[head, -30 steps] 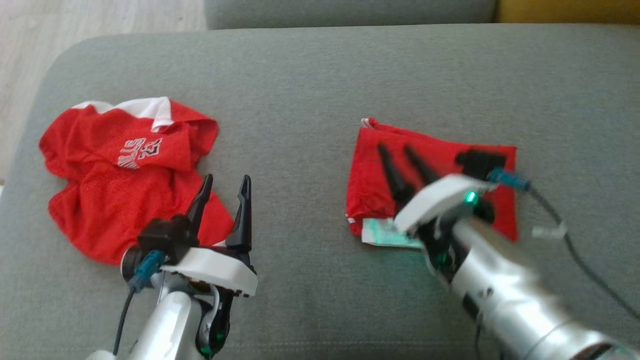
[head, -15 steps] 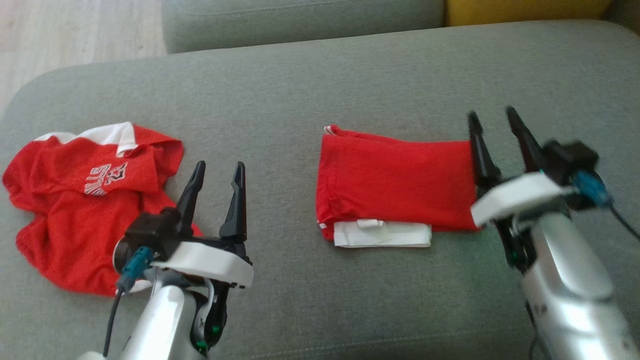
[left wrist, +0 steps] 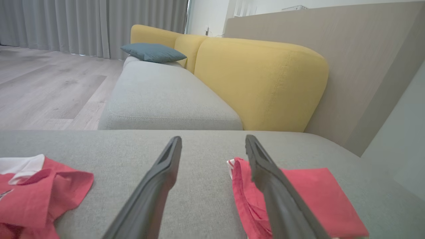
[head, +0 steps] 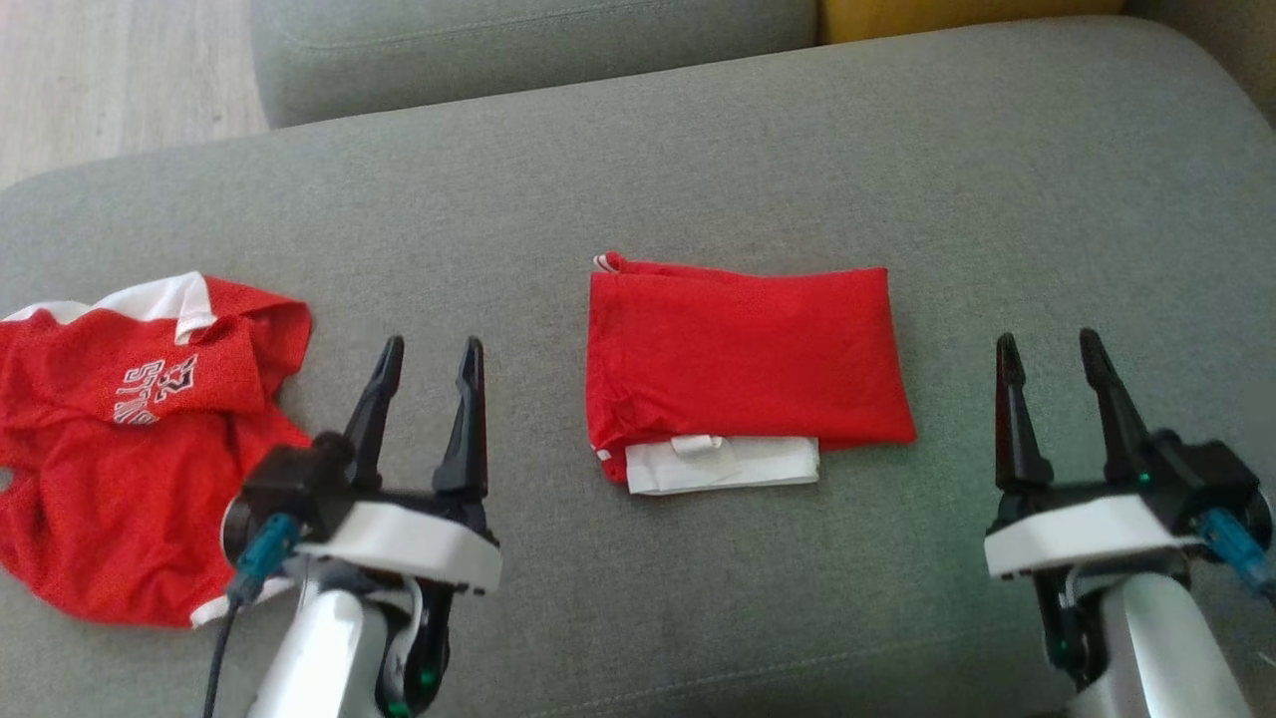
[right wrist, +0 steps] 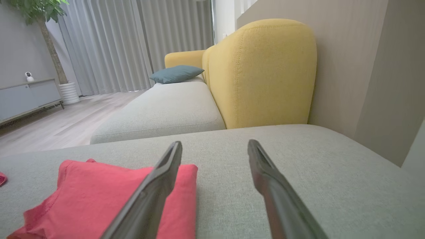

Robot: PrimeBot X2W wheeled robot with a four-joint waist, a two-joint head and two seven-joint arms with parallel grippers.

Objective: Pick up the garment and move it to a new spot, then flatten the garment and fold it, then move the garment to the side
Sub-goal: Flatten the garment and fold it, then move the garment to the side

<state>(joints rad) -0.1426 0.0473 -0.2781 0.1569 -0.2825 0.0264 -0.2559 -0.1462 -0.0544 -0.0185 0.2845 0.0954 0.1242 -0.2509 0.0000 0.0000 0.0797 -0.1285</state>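
judging folded red mesh garment (head: 743, 364) soft, light, unfolding easily | advising pinching all layers at white-banded near edge | seeing left fingers (head: 377, 399), right fingers (head: 1012, 419) spread, empty

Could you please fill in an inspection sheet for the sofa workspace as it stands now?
Surface: grey sofa cushion, flat, no marks seen.
Job's things: folded red garment lies mid-cushion, with a white band at its near edge; crumpled red jersey lies apart, to the left.
Clutter: nothing seen.
Hands: left hand open and empty, between the two garments; right hand open and empty, to the right of the folded garment.
Cables: left cable and right cable, blue-plugged, at the wrists.
Surroundings: yellow backrest, blue pillow, grey curtains, wood floor.
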